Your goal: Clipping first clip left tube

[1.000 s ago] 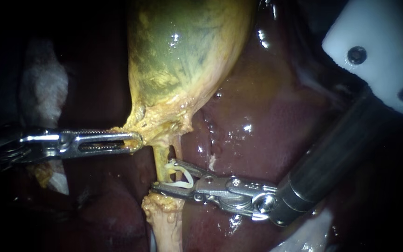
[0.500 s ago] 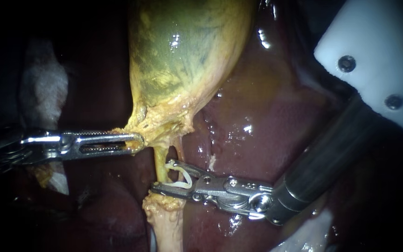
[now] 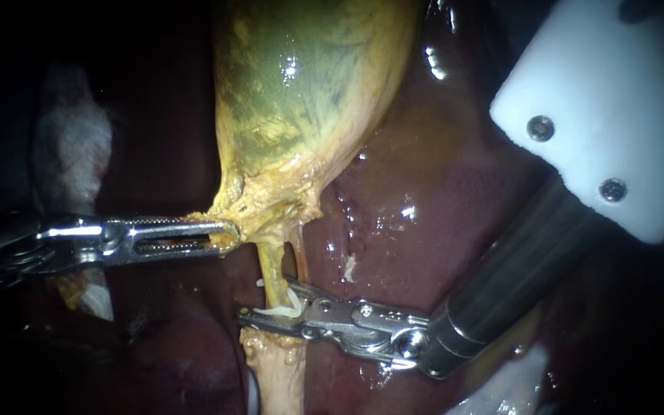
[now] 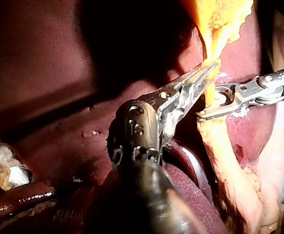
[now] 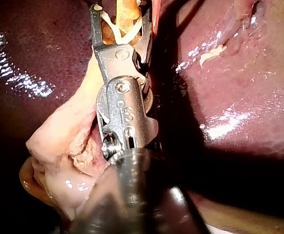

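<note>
Our right end effector [image 3: 259,303] grips the clip [image 3: 286,310] astride the left tube [image 3: 273,265], square across it; left end effector [image 3: 228,234] clamps gallbladder [image 3: 301,100].

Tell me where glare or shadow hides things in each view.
Endoscope view: darkness swallows the left instrument's shaft; glints dot the liver. Left wrist view: glare washes out the gallbladder. Right wrist view: highlights streak the liver, black shadow beside the right instrument.
</note>
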`<state>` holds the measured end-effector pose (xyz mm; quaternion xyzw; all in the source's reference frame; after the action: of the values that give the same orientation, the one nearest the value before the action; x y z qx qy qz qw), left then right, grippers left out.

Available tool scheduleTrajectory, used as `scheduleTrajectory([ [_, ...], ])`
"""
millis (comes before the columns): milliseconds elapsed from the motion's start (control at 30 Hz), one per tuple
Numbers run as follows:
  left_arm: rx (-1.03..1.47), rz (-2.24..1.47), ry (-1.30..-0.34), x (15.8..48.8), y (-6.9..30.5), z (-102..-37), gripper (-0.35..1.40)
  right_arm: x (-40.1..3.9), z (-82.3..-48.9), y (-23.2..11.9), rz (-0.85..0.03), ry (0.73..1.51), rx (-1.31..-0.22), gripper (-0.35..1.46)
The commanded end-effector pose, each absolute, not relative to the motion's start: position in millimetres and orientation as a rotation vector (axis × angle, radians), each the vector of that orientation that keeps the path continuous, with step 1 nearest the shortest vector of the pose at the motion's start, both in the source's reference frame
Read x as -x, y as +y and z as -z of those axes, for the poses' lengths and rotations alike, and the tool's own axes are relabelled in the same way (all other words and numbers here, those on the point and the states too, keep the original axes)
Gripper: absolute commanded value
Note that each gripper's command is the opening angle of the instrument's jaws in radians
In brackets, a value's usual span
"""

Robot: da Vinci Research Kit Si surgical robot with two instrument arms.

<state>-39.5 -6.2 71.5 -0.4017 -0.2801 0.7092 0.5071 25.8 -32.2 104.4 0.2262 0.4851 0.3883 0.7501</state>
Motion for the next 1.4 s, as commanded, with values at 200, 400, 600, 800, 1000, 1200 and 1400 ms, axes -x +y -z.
scheduleTrajectory([
  [200, 0.968, -1.709, -0.677, 39.6, -6.3, -71.5, -0.35, -25.9, -104.3, -32.4, -0.849, 1.060, -0.496, 0.52],
  [400, 0.968, -1.709, -0.677, 39.6, -6.3, -71.4, -0.35, -25.7, -104.2, -32.4, -0.850, 1.057, -0.494, 0.42],
  [600, 0.965, -1.711, -0.677, 39.6, -6.3, -71.4, -0.35, -25.0, -104.2, -32.5, -0.858, 0.994, -0.467, -0.15],
  [800, 0.965, -1.711, -0.677, 39.6, -6.3, -71.4, -0.35, -24.4, -104.3, -32.4, -0.848, 0.922, -0.466, -0.35],
  [1000, 0.965, -1.711, -0.677, 39.6, -6.3, -71.4, -0.35, -24.3, -104.3, -32.4, -0.848, 0.922, -0.466, -0.35],
  [1200, 0.965, -1.711, -0.677, 39.6, -6.3, -71.4, -0.35, -24.3, -104.3, -32.4, -0.848, 0.922, -0.466, -0.35],
  [1400, 0.965, -1.711, -0.677, 39.6, -6.3, -71.4, -0.35, -24.3, -104.3, -32.4, -0.848, 0.922, -0.466, -0.35],
])
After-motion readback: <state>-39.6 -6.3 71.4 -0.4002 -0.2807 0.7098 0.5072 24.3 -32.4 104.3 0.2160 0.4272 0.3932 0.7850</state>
